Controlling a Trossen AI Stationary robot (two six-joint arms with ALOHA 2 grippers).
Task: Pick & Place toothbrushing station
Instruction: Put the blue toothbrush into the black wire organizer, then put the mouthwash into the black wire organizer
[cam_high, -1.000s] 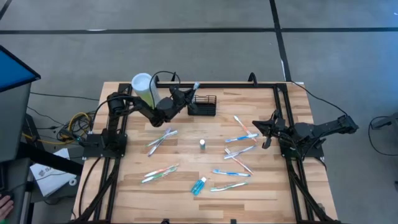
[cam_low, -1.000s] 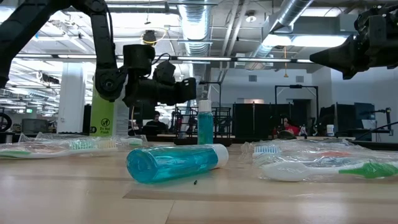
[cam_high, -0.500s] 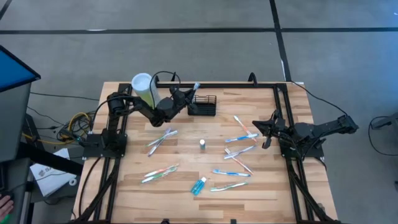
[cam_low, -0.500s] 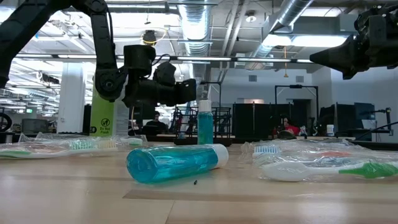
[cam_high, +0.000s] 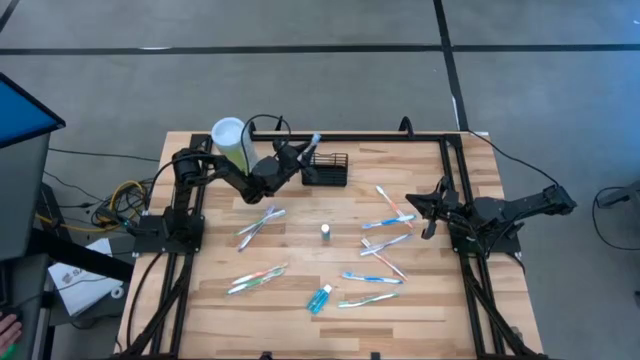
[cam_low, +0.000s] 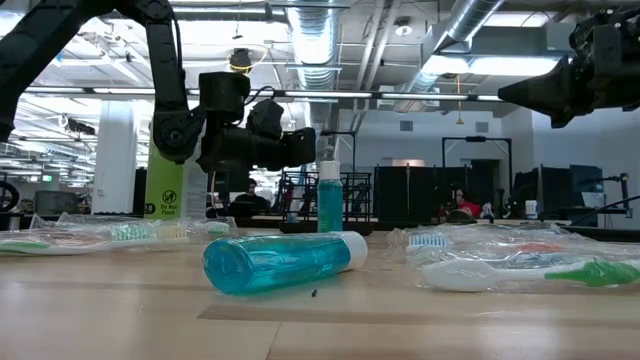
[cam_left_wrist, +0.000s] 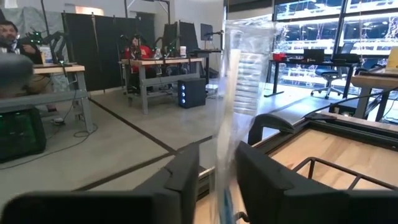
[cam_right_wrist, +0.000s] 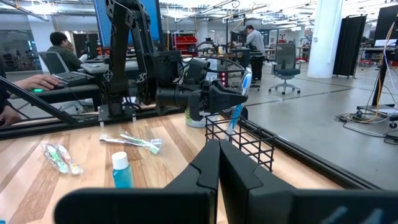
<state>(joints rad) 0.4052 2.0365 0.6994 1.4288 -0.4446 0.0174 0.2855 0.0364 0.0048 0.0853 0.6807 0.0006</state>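
Observation:
The toothbrushing station, a small black wire-mesh basket, stands near the table's far edge and also shows in the right wrist view. My left gripper is right beside its left end, opening around a toothbrush in clear wrapping. The brush stands nearly upright. Its head is above the gripper and its lower end dips into the basket's open top. My right gripper waits shut and empty at the table's right, above loose toothbrushes. My left gripper is letting go of the wrapped toothbrush between its two fingers, about mid-length. The fingers come level from the table's left and lie across the brush. The brush stands steeply, head up, and its lower end reaches down inside the basket's mesh.
A pale-green cylinder with a white lid stands left of the basket. Several wrapped toothbrushes lie across the table. A teal bottle lies near the front and a small bottle stands mid-table. People sit in the room beyond.

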